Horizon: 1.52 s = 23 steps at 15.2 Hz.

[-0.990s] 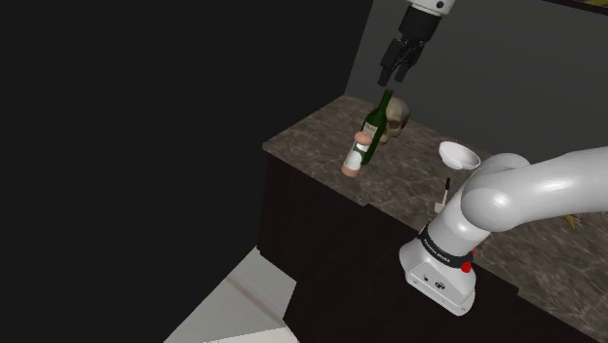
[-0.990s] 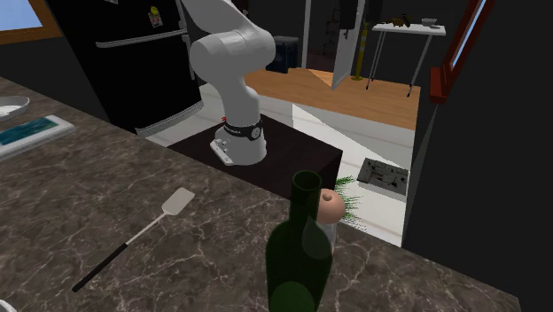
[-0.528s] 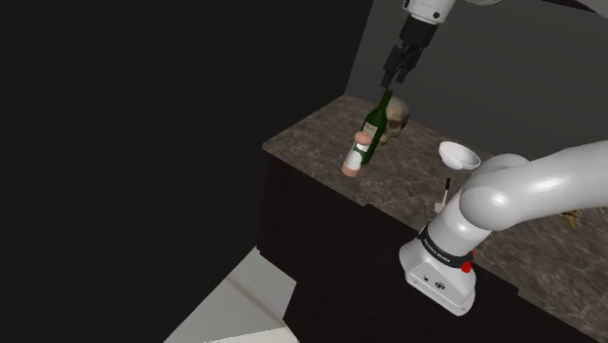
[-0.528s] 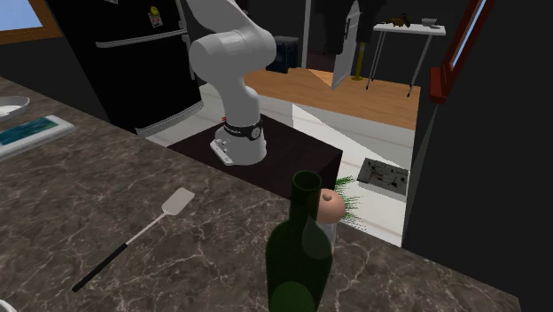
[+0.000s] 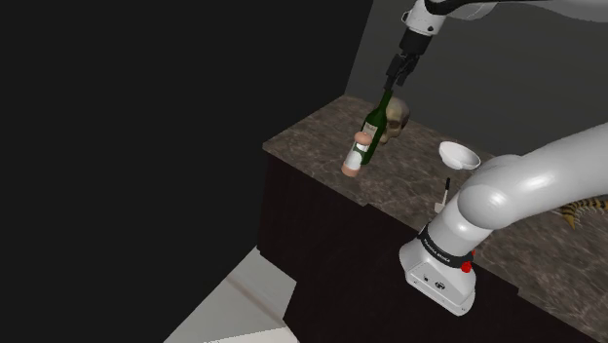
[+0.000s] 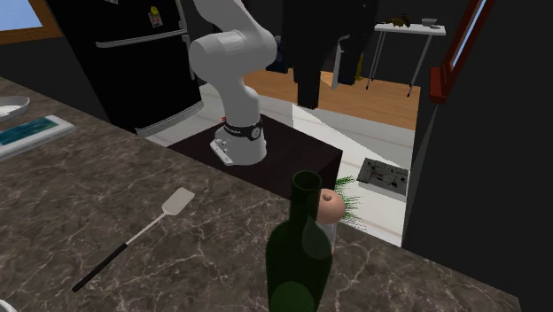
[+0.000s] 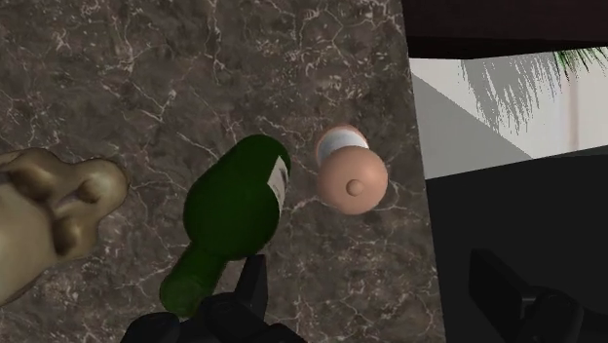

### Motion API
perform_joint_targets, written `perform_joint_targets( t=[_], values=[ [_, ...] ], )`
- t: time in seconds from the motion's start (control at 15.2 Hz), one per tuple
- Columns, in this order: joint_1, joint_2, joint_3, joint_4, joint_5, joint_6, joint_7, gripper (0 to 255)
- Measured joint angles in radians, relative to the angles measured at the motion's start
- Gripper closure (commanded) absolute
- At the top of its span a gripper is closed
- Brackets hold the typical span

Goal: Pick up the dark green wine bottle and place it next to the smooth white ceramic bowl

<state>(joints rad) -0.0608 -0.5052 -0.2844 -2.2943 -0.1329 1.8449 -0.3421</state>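
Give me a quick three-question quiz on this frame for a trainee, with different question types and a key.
1. True or false: the claw is shut on the green bottle.
2. What stands right beside the green bottle, on the side away from the tan skull? A) a pink-topped bottle B) a mug C) a frying pan
3. Fill in: the long-handled tool lying flat on the countertop, not far from the white bowl, is a ____.

Key: 1. False: the claw is open, above the bottle. 2. A. 3. Spatula.
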Motion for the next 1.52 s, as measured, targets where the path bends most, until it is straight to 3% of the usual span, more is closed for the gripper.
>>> perform_joint_targets(
  t=[0.53,1.06,1.45,1.52],
  values=[
    [-0.018,0.218,-0.136,0.131,0.006,0.089,-0.181,0],
    [-0.021,0.267,-0.158,0.077,0.015,0.191,-0.205,0],
    [-0.021,0.269,-0.159,0.069,0.015,0.2,-0.206,0],
    [-0.021,0.269,-0.159,0.069,0.015,0.2,-0.206,255]
  ],
)
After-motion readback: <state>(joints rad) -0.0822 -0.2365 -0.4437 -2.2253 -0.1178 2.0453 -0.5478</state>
